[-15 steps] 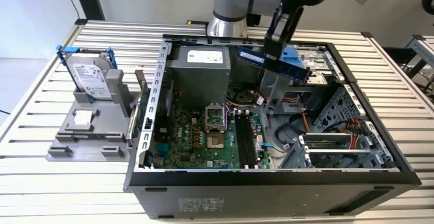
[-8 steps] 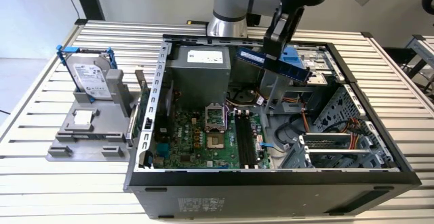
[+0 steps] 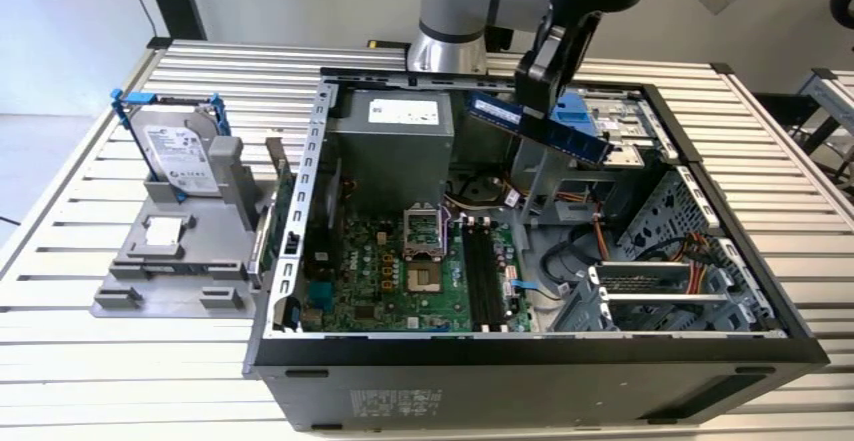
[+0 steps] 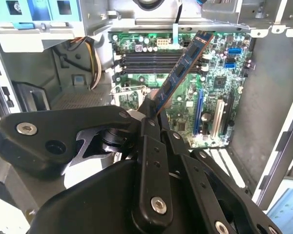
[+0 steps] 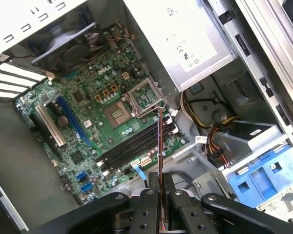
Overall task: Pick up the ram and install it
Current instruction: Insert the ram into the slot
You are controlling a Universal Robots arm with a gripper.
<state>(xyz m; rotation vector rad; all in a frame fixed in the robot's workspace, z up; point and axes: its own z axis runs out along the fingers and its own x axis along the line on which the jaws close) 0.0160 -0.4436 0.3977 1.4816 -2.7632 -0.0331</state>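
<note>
In the second wrist view the pincer was clamped on the middle of the blue ram, held tilted in the air above the open computer case, with the green motherboard and its black memory slots beyond.

Exterior view:
- Arm is cut off by the frame edge at 12 o'clock.
- Computer case just keeps its base in frame at 6 o'clock.
- Ram: mid-length is hidden behind the gripper.
- Hard drive, at the case's 9 o'clock, has its lower part sunk behind a grey stand.

Second wrist view:
- The ram's held middle is buried between the fingers.

First wrist view:
- The ram is seen edge-on, so its chips cannot be made out.
</note>
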